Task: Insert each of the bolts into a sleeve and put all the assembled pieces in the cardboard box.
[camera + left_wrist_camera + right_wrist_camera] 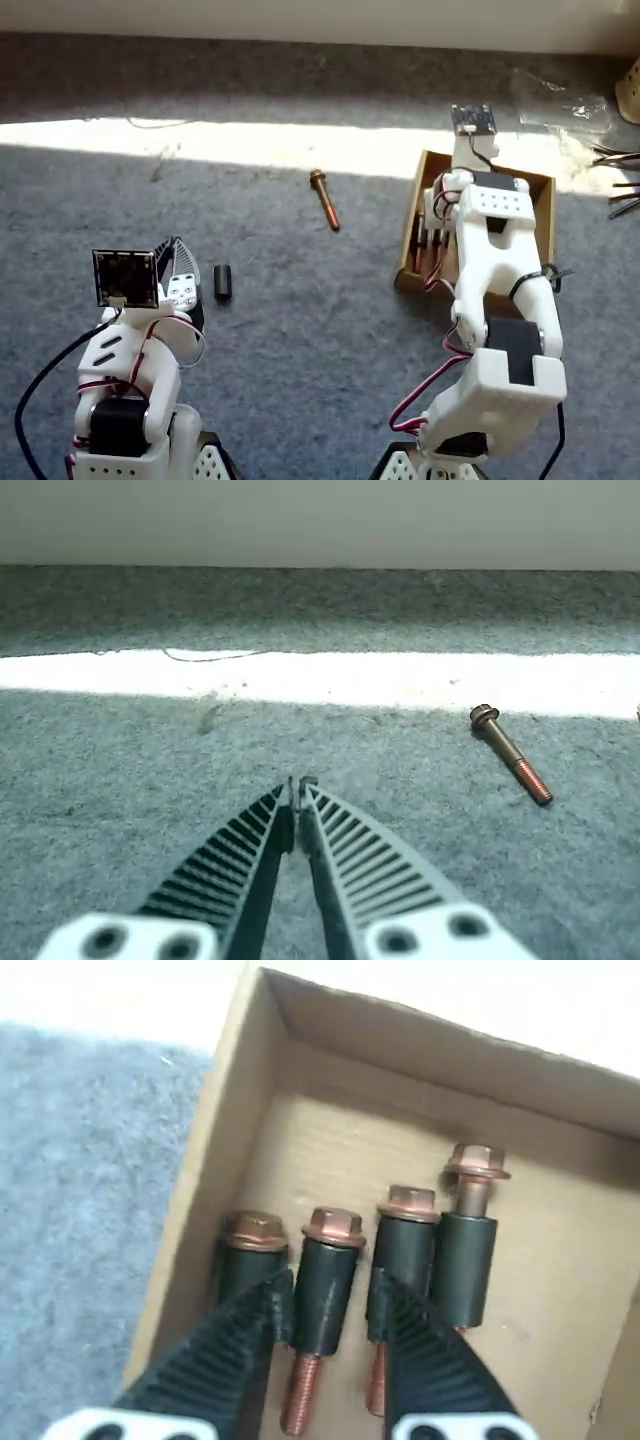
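A loose copper bolt lies on the grey carpet, partly in a sunlit strip. A black sleeve stands on the carpet right beside my left gripper, which is shut and holds nothing. My right gripper is down inside the cardboard box. It is open, its fingers on either side of one assembled piece. Several bolt-in-sleeve pieces lie side by side on the box floor, the last one with its bolt pushed only partly in.
A clear plastic bag and some dark cables lie at the far right behind the box. A bright band of sunlight crosses the carpet. Open carpet stretches between the two arms.
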`<state>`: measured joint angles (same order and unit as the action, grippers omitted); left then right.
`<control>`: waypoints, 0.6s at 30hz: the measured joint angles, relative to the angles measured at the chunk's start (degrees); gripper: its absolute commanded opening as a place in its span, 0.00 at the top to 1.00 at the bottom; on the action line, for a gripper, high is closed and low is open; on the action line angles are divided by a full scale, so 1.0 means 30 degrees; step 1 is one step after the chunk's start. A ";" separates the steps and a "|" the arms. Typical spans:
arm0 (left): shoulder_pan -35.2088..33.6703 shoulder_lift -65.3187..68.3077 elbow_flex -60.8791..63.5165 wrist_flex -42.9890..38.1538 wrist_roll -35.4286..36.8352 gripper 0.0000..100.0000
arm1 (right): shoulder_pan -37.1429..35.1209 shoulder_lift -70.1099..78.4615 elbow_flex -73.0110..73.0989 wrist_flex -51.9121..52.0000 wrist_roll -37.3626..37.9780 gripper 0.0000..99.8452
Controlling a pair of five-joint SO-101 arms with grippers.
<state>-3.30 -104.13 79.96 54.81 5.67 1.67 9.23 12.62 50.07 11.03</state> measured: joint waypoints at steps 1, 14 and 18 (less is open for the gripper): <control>0.0000 0.0000 0.0000 0.0000 0.0000 0.97 | 0.0000 0.0000 0.0000 0.0000 -0.0029 0.89; 0.0000 0.0000 0.0000 0.0000 0.0000 0.97 | -0.0645 -0.1993 -0.0029 0.0000 -0.0088 0.89; 0.0000 0.0000 0.0000 0.0000 0.0000 0.99 | -0.1524 -0.3956 -0.0029 0.1114 -0.0088 0.89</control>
<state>-3.30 -104.13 79.96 54.81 5.67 -2.90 -2.64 12.53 53.41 10.77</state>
